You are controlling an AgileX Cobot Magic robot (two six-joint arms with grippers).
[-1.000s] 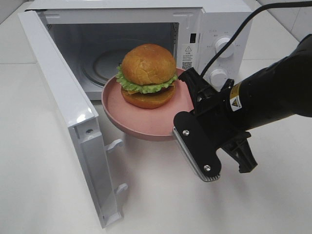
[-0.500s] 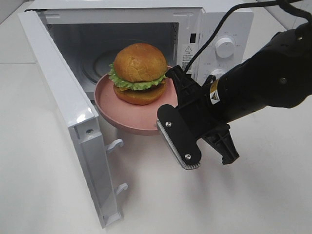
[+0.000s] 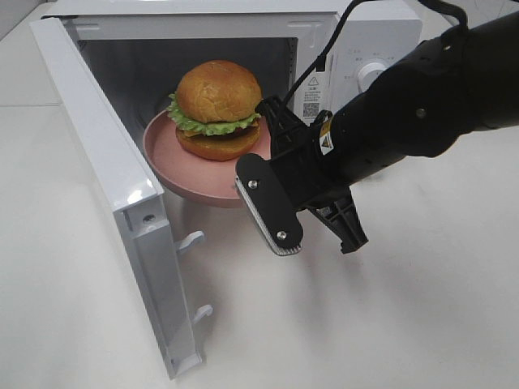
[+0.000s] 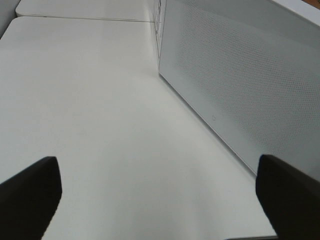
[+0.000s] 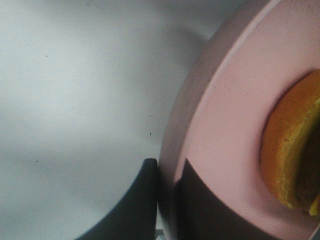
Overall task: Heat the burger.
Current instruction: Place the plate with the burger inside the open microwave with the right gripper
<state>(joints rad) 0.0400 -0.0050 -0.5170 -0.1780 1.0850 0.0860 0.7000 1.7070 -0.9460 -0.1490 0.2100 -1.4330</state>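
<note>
Plate point(image 3: 174, 166) and burger point(image 3: 217, 109) have shifted left and deeper over the last second. They went from partly inside the microwave's opening to a little further in, with the plate apparently not yet set down. Right gripper point(image 5: 166, 200) stays pinched nearly shut on the plate's near rim. Left gripper point(image 4: 160, 200) hangs wide open and empty over the counter point(image 3: 405, 324), beside the microwave. Loading looks nearly done, though setting the plate down, letting go and closing the door point(image 3: 105, 186) remain.

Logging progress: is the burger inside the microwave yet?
Only partly: the burger sits on a pink plate straddling the open microwave's mouth, near rim outside, pinched by the right gripper.
</note>
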